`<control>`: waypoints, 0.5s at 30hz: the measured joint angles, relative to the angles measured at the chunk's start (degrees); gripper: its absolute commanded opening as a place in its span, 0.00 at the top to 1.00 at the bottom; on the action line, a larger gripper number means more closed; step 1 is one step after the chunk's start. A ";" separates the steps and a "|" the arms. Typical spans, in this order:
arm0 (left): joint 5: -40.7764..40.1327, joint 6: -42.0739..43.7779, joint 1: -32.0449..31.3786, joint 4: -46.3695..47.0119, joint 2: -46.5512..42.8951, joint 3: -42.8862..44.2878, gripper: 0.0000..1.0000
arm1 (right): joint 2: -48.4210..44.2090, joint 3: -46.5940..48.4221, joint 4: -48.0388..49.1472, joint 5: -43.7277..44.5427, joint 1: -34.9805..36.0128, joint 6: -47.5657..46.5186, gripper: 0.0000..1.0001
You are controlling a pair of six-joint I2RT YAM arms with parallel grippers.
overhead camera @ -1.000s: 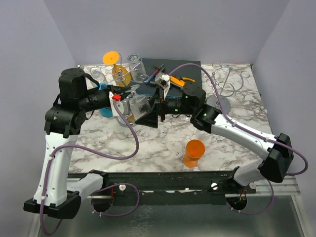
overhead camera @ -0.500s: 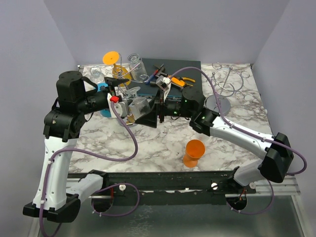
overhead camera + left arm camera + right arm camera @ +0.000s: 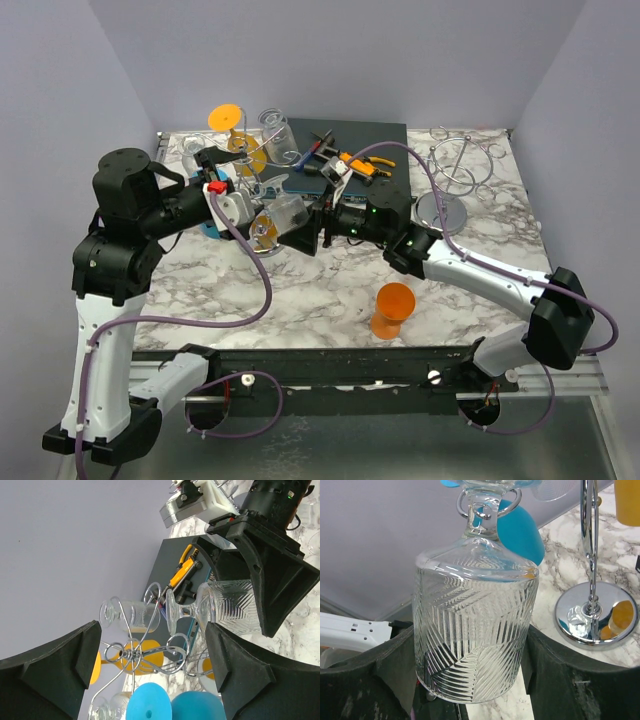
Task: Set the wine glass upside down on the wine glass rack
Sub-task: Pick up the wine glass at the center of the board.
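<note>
One wine glass [image 3: 476,630] is pinched by its bowl between the right pincer [image 3: 470,660] fingers. Left pincer [image 3: 155,650] stands spread wide, gripping nothing.

Clear wine glass [image 3: 475,640], chevron-cut bowl, hung upside down above the surface [image 3: 330,290], gripped round the bowl by the right end effector [image 3: 470,655]. Its foot sat close to the chrome rack [image 3: 594,622].

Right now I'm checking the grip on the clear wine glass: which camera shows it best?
The right wrist view: the clear wine glass fills it, bowl wedged between the right fingers. The left wrist view shows it side-on, partly behind one finger; the top view shows it only small.
</note>
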 measured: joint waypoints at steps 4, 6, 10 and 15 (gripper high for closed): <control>-2.08 -2.21 0.00 -0.83 0.02 1.31 0.08 | 0.74 0.00 1.77 0.68 0.00 -0.52 0.77; -3.19 -3.41 0.00 -1.22 0.24 1.79 0.09 | 1.57 0.00 2.69 0.94 0.00 -0.87 0.77; -5.75 -6.01 0.00 -1.42 1.01 2.80 0.11 | 3.61 0.07 3.96 1.27 0.00 -1.60 0.78; -8.85 -6.97 0.00 -1.53 1.07 2.80 0.17 | 5.88 0.11 5.97 1.88 0.00 -1.92 0.79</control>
